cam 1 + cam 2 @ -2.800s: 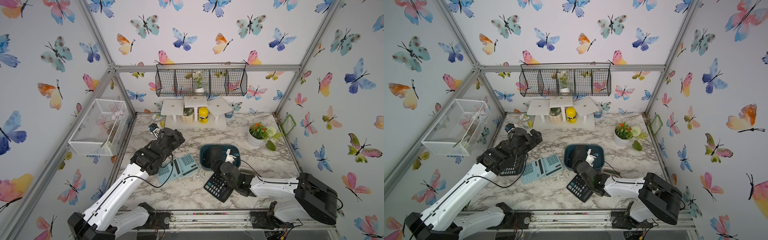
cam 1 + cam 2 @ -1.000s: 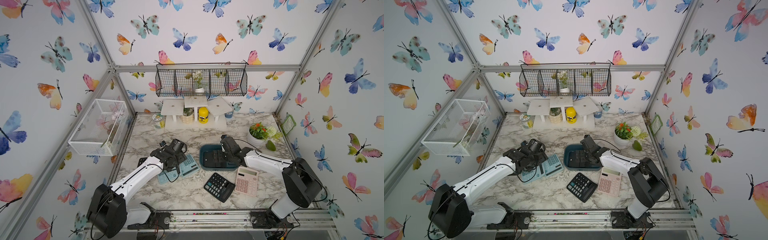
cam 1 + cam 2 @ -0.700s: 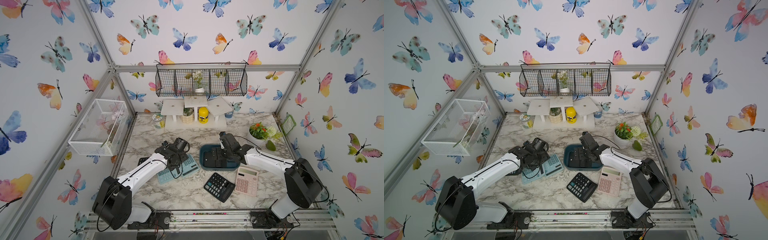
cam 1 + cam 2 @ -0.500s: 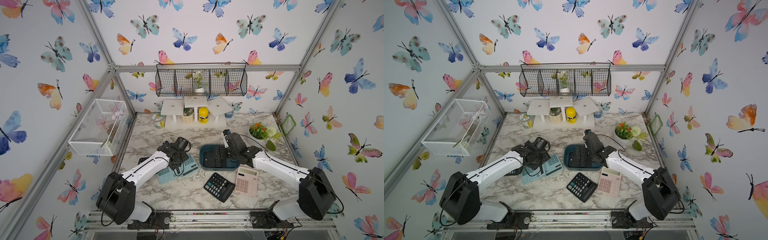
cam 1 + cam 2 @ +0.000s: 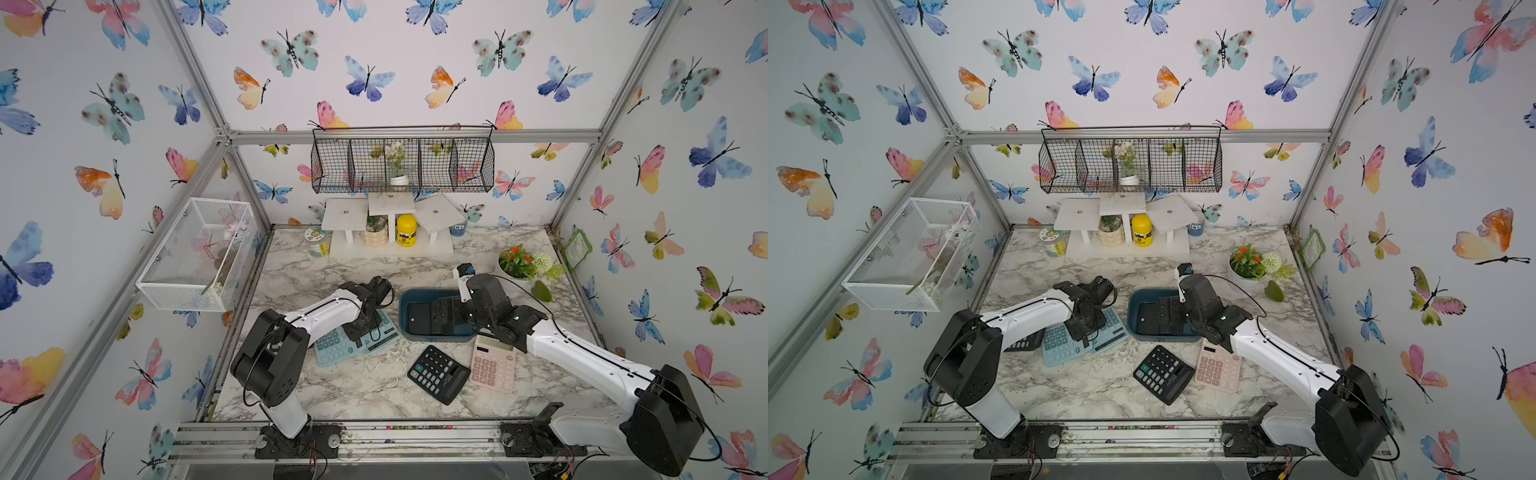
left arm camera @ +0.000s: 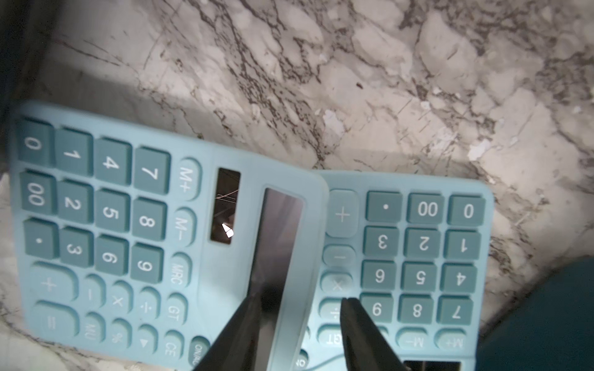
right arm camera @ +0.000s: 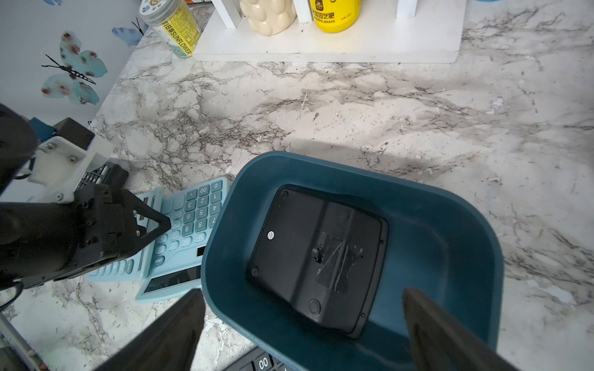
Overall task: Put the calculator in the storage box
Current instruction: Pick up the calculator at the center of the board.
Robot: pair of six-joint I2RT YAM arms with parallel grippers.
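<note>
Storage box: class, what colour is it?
The storage box is dark teal-blue, clearest in the right wrist view.

The desk is showing a marble-print top, matt and scuffed. The storage box is gleaming softly as smooth plastic. The black calculator inside is looking matt, with glossy clear tape crossing its back. At the box's 9 o'clock, light blue calculators are showing satin plastic and glossy display windows.

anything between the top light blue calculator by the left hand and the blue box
Yes. A second light blue calculator lies partly under the top light blue calculator, on the side toward the box. The right hand hangs open over the box, and a black calculator lies face down inside it.
</note>
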